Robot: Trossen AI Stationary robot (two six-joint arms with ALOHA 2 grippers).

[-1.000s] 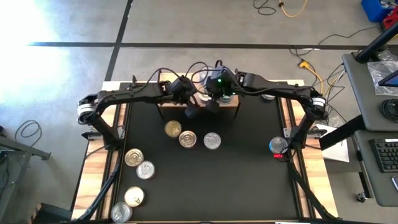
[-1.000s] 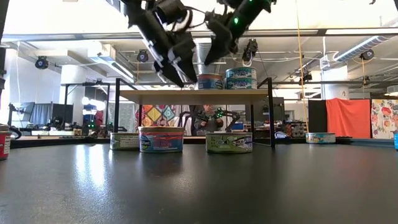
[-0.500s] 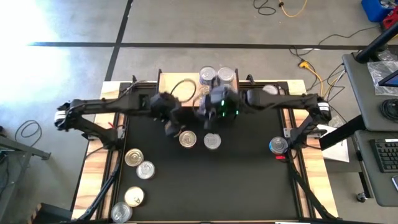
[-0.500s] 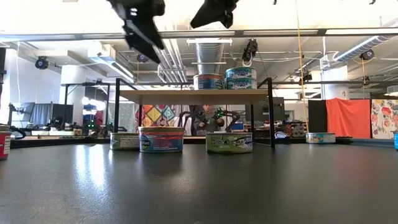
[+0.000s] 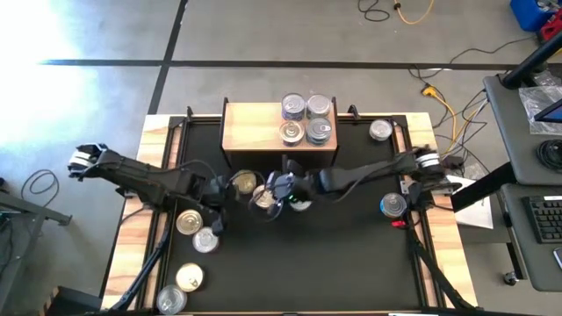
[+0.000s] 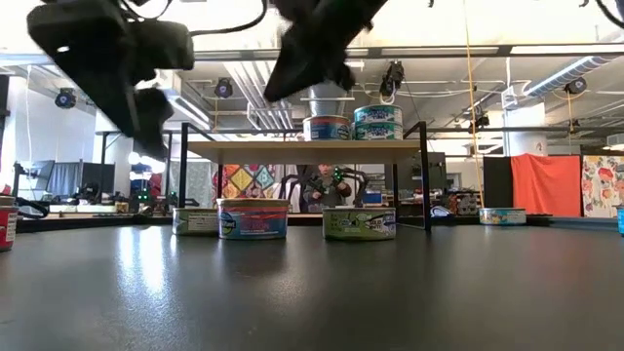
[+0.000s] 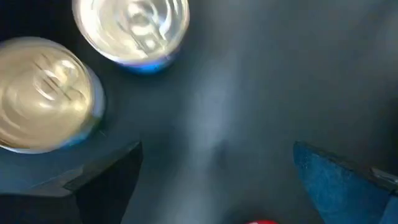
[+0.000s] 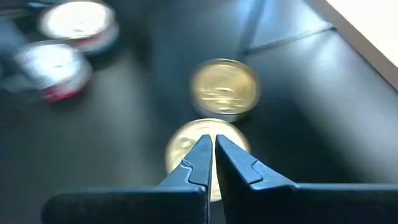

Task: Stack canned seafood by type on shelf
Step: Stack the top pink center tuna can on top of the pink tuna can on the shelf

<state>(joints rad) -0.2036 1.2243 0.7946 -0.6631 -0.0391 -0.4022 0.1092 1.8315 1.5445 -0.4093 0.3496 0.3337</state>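
Four tins [image 5: 306, 120] already sit on the shelf [image 5: 250, 127], bunched at its right end; the left half of the board is bare. The low view shows at least one pair there stacked two high.

My right pincer [image 8: 210, 163] hangs over the middle of the table, fingers nearly closed with only a sliver between the tips, holding nothing. Directly beyond the tips lies a pale-gold-lidded tin [image 8: 205, 149], with a gold-lidded tin [image 8: 224, 88] just past it toward the shelf. In the high view these are the middle and left tins of a row of three near the shelf's front edge: gold [image 5: 243, 183], pale gold [image 5: 263, 197], and a silver one [image 5: 300, 202] mostly under my wrist.

My left pincer [image 7: 217, 180] is spread wide and empty, low over the left side of the table, near a gold-lidded tin [image 7: 43, 102] and a silver-lidded one [image 7: 132, 28].

Judgement: the step in hand is picking the next tin with the right pincer. To do it well I must open the fingers wider than the lid before descending, centre over the tin, and grip across its sides. The neighbouring gold tin stands close; a finger could nudge it. Match lid colour to the shelf stack.

More tins wait at the near left [image 5: 189, 279] and far right [image 5: 380, 131].
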